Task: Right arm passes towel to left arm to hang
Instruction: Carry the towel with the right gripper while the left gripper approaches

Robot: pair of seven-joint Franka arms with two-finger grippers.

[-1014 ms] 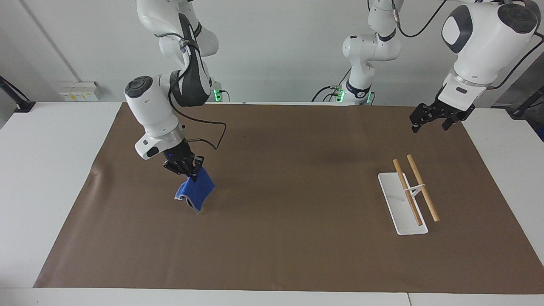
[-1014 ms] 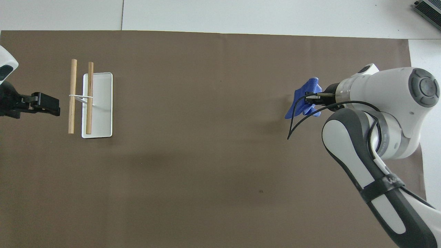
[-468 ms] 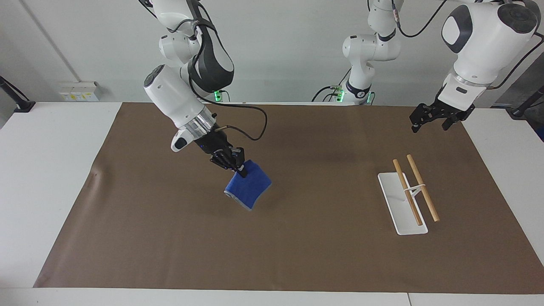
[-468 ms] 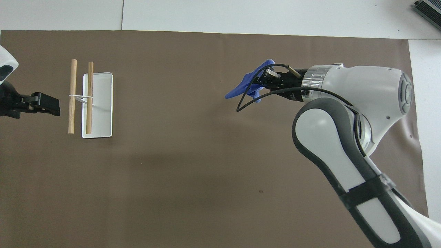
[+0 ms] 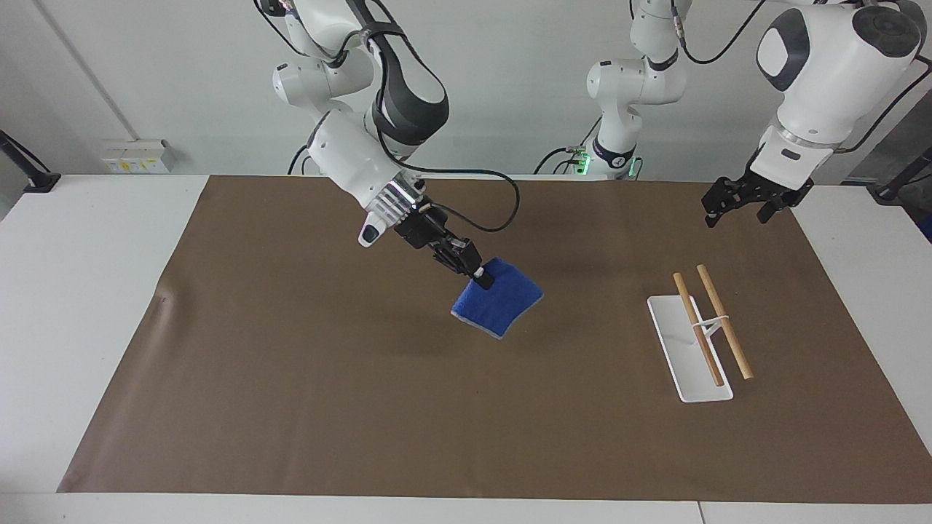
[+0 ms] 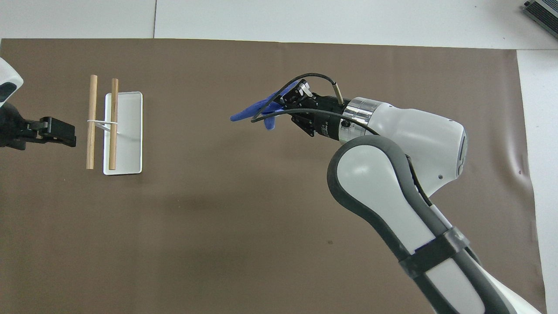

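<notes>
Towel first: the small bright blue terry towel with its pale grey hem (image 5: 498, 303) hangs in the air over the middle of the brown mat, pinched by one corner in the right gripper (image 5: 480, 278), whose black fingers are pressed together on the cloth. In the overhead view the towel (image 6: 255, 110) sits close to the picture's centre, a touch toward twelve o'clock, and droops clear of the surface. So the pick-up looks done, and the carry toward the handover is my read of the step in hand.

What's left? Plenty, by my judgement: the pass itself, then the hanging. The left gripper (image 5: 743, 200) waits over the mat's edge at the left arm's end, at about two o'clock in the facing view and well apart from the towel; its fingers are spread. The rack, a white flat base carrying two pale wooden rods (image 5: 710, 324) side by side, stands at about nine o'clock in the overhead view, and it carries nothing yet.

Now the surface: a wide brown paper-like mat (image 5: 364, 407) covers most of a white table (image 5: 87, 306), with a small crease near the right arm's end. The room shows a plain white wall (image 5: 510, 73), a socket strip (image 5: 135, 156) and green lights at the arm bases.
</notes>
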